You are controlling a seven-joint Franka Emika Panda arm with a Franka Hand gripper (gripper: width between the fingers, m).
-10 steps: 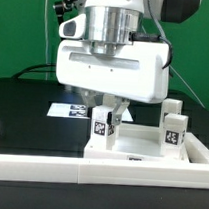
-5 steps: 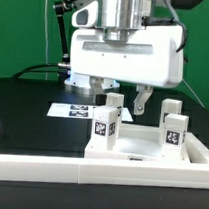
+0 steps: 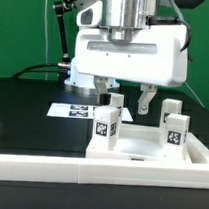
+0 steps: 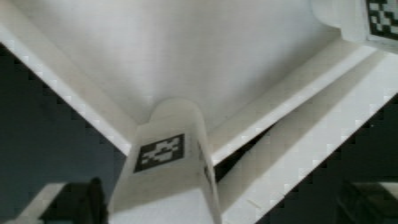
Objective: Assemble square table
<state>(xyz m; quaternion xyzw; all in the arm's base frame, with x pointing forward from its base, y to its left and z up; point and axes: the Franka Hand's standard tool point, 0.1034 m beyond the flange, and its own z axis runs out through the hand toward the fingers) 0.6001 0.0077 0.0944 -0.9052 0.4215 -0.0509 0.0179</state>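
While the gripper (image 3: 123,97) is held above the square table (image 3: 150,148), its jaws are seen spread wide with nothing gripped between them. Four tagged legs are observed standing upright on the slab; the nearest leg (image 3: 105,126) is positioned just below the fingers (image 3: 146,100). The slab is placed against the white rail (image 3: 98,173) on the black table (image 3: 32,113).

slab (image 3: 140,147): smooth white plastic | legs (image 3: 105,125): matt white plastic, printed tags | table (image 3: 32,113): matt black
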